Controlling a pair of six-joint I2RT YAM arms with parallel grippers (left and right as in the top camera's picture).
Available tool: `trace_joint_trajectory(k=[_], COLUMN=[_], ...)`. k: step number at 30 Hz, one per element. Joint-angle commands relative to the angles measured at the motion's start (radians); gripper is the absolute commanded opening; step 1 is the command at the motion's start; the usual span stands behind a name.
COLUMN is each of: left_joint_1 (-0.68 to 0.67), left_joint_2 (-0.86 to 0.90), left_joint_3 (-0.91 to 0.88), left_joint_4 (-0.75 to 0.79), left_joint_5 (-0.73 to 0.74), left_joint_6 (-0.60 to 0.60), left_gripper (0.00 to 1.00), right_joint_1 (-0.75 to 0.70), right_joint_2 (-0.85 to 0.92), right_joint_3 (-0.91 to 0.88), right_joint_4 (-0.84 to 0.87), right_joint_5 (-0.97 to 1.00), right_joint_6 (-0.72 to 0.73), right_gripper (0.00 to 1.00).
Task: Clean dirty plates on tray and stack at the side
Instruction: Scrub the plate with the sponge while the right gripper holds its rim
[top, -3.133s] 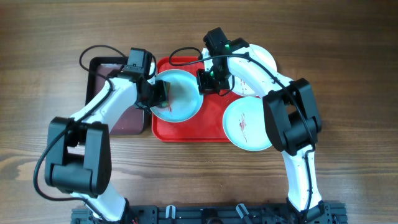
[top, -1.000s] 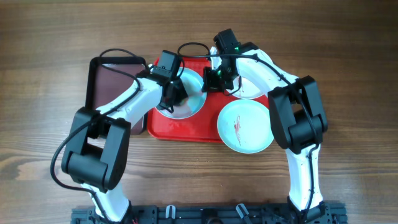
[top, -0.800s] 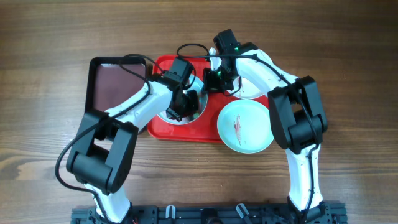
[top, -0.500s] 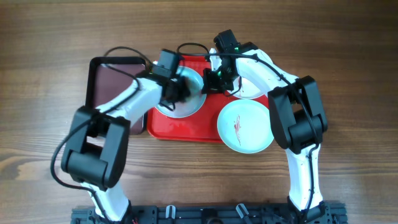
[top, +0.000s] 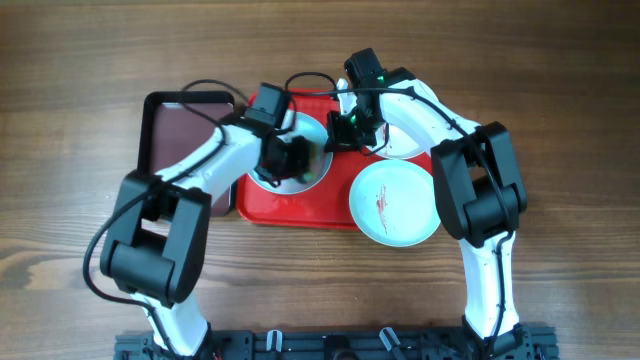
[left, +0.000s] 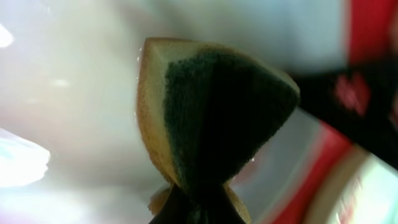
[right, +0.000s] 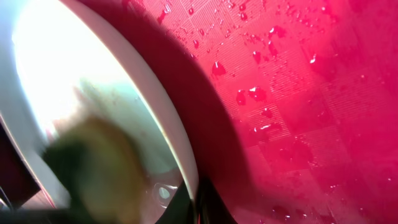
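Since half a second ago the left gripper (top: 292, 157) has slid a little to the right and toward the robot across the centre plate (top: 290, 181), while the right arm has not shifted. The left gripper's jaws are pinched tight on a sponge (left: 211, 118), yellow with a dark green scouring face. In the left wrist view the sponge fans out from the pinch and presses against the plate's pale, glossy surface. The right gripper (top: 343, 131) is clamped on the far-right rim of that same plate. In the right wrist view the rim runs down into the fingers at the bottom edge, with the sponge a blur inside the dish.

The centre plate is pale blue and lies in the left half of the red tray (top: 300, 212), whose ribbed floor is beaded with water drops (clear in the right wrist view). A white plate (top: 405, 143) sits at the tray's far-right corner, partly under the right arm. A smeared plate (top: 395, 205) — pale blue, with a reddish streak at its centre — overlaps the tray's near-right corner and reaches onto the wooden table (top: 560, 120). A maroon tray (top: 180, 140) with a black rim lies just beside the red tray's left edge, under the left arm.
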Motion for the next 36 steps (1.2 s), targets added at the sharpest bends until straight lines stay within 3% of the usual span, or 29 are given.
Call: trace_joint_trajectory(k=[1, 2, 6, 11, 18, 21, 23, 30, 36], left_joint_1=[-0.013, -0.003, 0.057, 0.08, 0.011, -0.031, -0.05, -0.033, 0.048], left_joint_2=[0.019, 0.019, 0.019, 0.019, 0.019, 0.019, 0.019, 0.019, 0.019], left_joint_3=[-0.008, -0.008, -0.008, -0.008, -0.01, -0.01, -0.01, -0.01, -0.01], left_joint_4=[0.038, 0.062, 0.175, 0.097, -0.167, -0.148, -0.094, 0.153, 0.116], left_joint_5=[0.113, 0.094, -0.132, -0.272, -0.188, 0.036, 0.105, 0.071, -0.256], left_joint_6=[0.126, 0.114, -0.125, -0.354, -0.335, -0.19, -0.18, -0.233, -0.404], left_gripper=[0.04, 0.04, 0.04, 0.04, 0.04, 0.04, 0.04, 0.04, 0.04], right_joint_1=[0.0, 0.0, 0.0, 0.0, -0.002, -0.002, -0.002, -0.002, -0.002], right_joint_2=[0.037, 0.037, 0.037, 0.037, 0.037, 0.037, 0.037, 0.037, 0.037], right_joint_3=[-0.038, -0.038, -0.038, -0.038, -0.038, -0.038, -0.038, -0.038, -0.038], right_joint_4=[-0.011, -0.011, -0.01, -0.01, -0.002, -0.002, -0.002, -0.002, -0.002], right_joint_5=[0.037, 0.038, 0.038, 0.038, 0.038, 0.038, 0.038, 0.038, 0.038], right_joint_6=[-0.01, -0.011, -0.012, -0.014, -0.016, -0.016, -0.016, -0.016, -0.016], right_gripper=[0.04, 0.04, 0.04, 0.04, 0.04, 0.04, 0.04, 0.04, 0.04])
